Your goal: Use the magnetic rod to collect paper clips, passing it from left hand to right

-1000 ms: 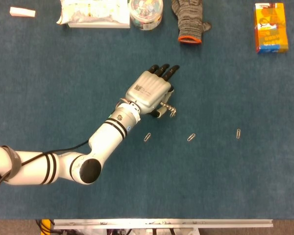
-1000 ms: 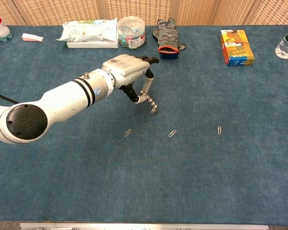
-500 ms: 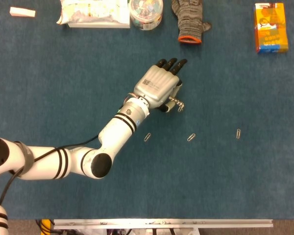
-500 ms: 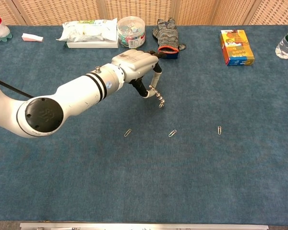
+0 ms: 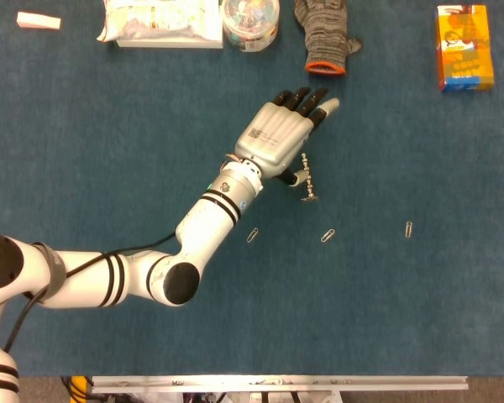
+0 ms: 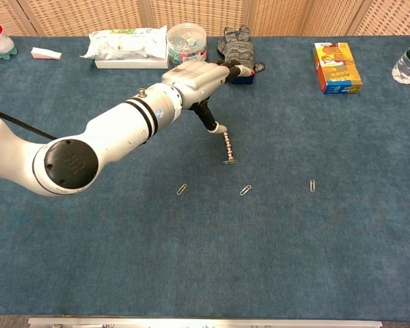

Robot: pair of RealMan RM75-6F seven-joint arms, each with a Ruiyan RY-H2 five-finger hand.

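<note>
A: Silver beads first: from the head view we see the slim beaded magnetic rod [image 5: 306,180] pinched under our white left hand [image 5: 279,141], one paper clip [image 5: 310,199] clinging to its tip, hung low to sweep the blue cloth table [image 5: 420,319].

B: In the chest view we reach far forward, fingers [image 6: 234,66] stretched above the rod. Loose silver clips [image 6: 246,190] lie nearby; our right hand is unseen.

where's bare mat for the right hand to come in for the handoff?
Open mat: below the three paper clips down to the near table edge, and right of the rightmost paper clip, below the orange box. Crowded: the back edge, and mid-left, where the left hand holds the magnetic rod.
</note>
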